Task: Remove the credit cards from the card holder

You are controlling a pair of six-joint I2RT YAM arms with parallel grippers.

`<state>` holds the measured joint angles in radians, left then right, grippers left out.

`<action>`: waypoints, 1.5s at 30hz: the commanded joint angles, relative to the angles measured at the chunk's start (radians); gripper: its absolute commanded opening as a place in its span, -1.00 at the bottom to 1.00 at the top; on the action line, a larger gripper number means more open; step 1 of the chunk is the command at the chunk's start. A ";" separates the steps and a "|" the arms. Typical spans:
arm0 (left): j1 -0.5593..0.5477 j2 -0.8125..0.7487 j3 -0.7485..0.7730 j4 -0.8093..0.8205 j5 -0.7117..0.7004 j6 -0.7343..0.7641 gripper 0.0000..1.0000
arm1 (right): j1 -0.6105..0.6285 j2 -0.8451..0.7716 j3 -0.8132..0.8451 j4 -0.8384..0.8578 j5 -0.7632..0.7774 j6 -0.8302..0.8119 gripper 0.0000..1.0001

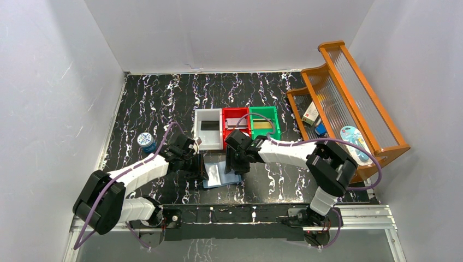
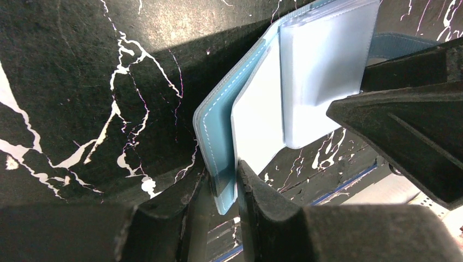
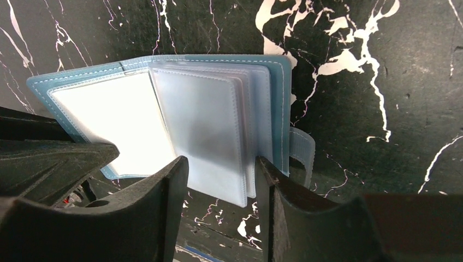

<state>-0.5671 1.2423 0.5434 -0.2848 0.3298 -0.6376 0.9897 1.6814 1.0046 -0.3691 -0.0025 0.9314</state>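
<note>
Currently the card holder [image 3: 104, 120] is lying open between both hands: left hand [image 2: 223, 183] pinching its cover edge, right hand [image 3: 221, 180] half-open astride the clear pockets [image 3: 205, 125], gripping nothing; pinning the cover firmly while probing one pocket is looking advisable.

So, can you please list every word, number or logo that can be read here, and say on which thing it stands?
No text can be read in any view.
Round blue tin: printed lid, too small to read.
White-and-red box in the wooden rack: print too small.
Pale packet in the rack: blurred.
Card holder: no writing visible.
</note>
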 commanded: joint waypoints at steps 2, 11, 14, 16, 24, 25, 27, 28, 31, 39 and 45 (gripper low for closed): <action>-0.004 0.004 0.024 -0.013 0.020 0.014 -0.58 | 0.005 -0.021 0.005 0.029 -0.003 -0.004 0.05; -0.005 0.006 0.021 -0.011 0.021 0.013 -0.58 | 0.010 -0.047 0.026 -0.015 0.017 0.005 0.16; -0.004 0.003 0.018 -0.011 0.021 0.012 -0.58 | 0.013 -0.046 0.032 -0.026 0.026 0.005 0.19; -0.004 0.003 0.018 -0.011 0.021 0.013 -0.58 | 0.015 -0.048 0.035 -0.025 0.023 0.005 0.19; -0.004 0.003 0.018 -0.012 0.023 0.015 -0.58 | 0.027 -0.047 0.066 -0.082 0.084 0.011 0.25; -0.004 0.002 0.018 -0.013 0.022 0.016 -0.58 | 0.027 -0.050 0.069 -0.088 0.096 0.011 0.26; -0.004 0.002 0.017 -0.013 0.022 0.015 -0.58 | 0.030 -0.051 0.079 -0.103 0.111 0.007 0.27; -0.005 0.002 0.017 -0.013 0.021 0.016 -0.58 | 0.030 -0.050 0.082 -0.106 0.113 0.007 0.27; -0.005 0.002 0.016 -0.012 0.021 0.014 -0.58 | 0.030 -0.047 0.077 -0.075 0.084 0.003 0.26; -0.004 -0.007 0.014 -0.014 0.020 0.013 -0.58 | 0.031 -0.012 0.068 -0.028 0.043 0.001 0.12; -0.004 -0.003 0.014 -0.013 0.023 0.013 -0.58 | 0.032 0.010 0.062 -0.013 0.026 0.000 0.01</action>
<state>-0.5671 1.2442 0.5434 -0.2848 0.3302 -0.6353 1.0161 1.6764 1.0451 -0.4164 0.0422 0.9348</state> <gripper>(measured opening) 0.211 0.530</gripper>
